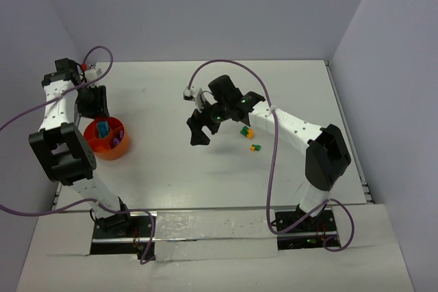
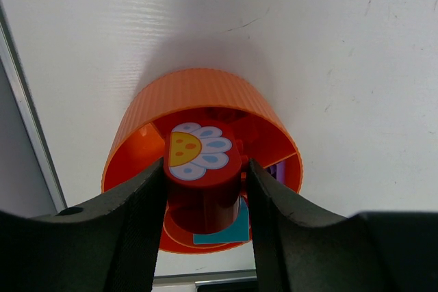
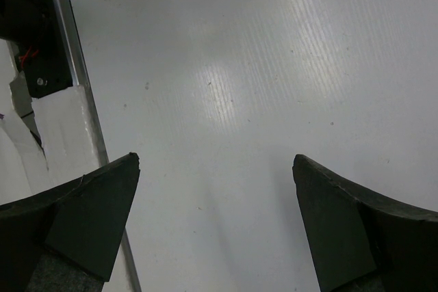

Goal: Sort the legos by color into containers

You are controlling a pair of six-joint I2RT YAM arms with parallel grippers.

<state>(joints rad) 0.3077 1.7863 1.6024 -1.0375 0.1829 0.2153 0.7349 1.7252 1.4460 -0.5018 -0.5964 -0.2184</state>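
The orange bowl point(image 1: 107, 148) point(image 2: 195, 90) stands at the left of the table, with dividers inside. A teal lego point(image 1: 102, 128) point(image 2: 229, 230) and a purple lego point(image 1: 117, 141) point(image 2: 274, 171) lie in its compartments. My left gripper point(image 1: 94, 111) point(image 2: 204, 172) hangs over the bowl, half open around a red lego point(image 2: 202, 162) with a daisy print on top. Two small legos lie near the table's middle, one green and yellow point(image 1: 245, 130), one orange and green point(image 1: 255, 148). Just left of them my right gripper point(image 1: 217, 122) point(image 3: 215, 162) hovers open above bare table, nothing between its fingers.
Purple cables loop round both arms. The table's left edge, a metal rail point(image 3: 75, 73) and white tape show at the left of the right wrist view. Grey walls close in the back and sides.
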